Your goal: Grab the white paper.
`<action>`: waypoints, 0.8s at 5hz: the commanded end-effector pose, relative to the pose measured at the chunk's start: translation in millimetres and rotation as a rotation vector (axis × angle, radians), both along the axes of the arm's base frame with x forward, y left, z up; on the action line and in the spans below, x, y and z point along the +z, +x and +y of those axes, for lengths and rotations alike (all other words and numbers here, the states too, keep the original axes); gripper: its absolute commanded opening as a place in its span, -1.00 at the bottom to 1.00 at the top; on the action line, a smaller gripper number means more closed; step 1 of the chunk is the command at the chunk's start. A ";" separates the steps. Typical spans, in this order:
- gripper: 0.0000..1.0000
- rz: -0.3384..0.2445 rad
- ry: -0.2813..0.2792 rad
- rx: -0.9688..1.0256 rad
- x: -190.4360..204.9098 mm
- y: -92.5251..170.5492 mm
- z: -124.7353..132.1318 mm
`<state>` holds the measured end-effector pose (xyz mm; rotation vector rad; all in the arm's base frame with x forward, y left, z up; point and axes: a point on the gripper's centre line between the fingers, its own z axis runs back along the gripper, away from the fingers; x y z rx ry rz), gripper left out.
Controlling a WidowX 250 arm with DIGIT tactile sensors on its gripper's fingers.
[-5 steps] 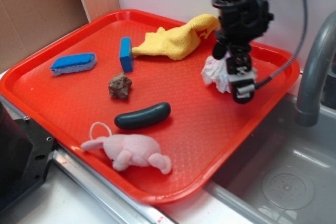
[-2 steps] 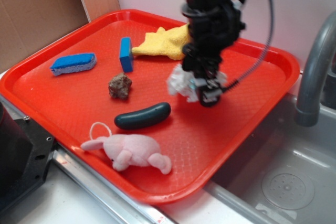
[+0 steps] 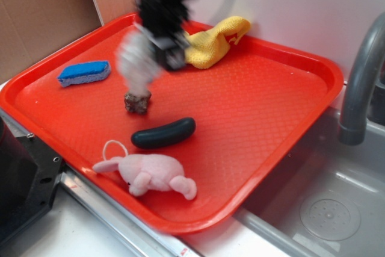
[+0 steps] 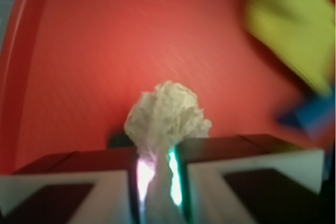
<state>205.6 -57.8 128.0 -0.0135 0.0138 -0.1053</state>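
My gripper [image 3: 157,45] is a motion-blurred black shape over the back left of the red tray [image 3: 271,106]. It is shut on the white paper [image 3: 136,58], a crumpled wad that hangs blurred just above the brown lump [image 3: 138,102]. In the wrist view the white paper [image 4: 167,115] is pinched between the two jaws of my gripper [image 4: 156,174], and it bulges out beyond them above the tray floor [image 4: 105,51].
On the tray lie a yellow cloth [image 3: 213,41] at the back, a blue sponge [image 3: 84,72] at the left, a dark green pickle shape [image 3: 163,133] and a pink plush bunny [image 3: 150,173] at the front. A grey faucet [image 3: 358,82] and sink [image 3: 325,209] are to the right.
My gripper has swung fast from the tray's back right to its back left, carrying the white paper with it. It now covers the blue block that showed earlier.
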 end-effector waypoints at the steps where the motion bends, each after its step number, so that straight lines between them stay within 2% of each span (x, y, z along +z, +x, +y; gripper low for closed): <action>1: -1.00 -0.146 0.051 0.322 94.5 -28.9 17.4; 3: -1.00 -0.261 -0.039 0.331 148.8 -28.6 27.6; 4: -1.00 -0.236 -0.032 0.350 145.4 -25.8 32.7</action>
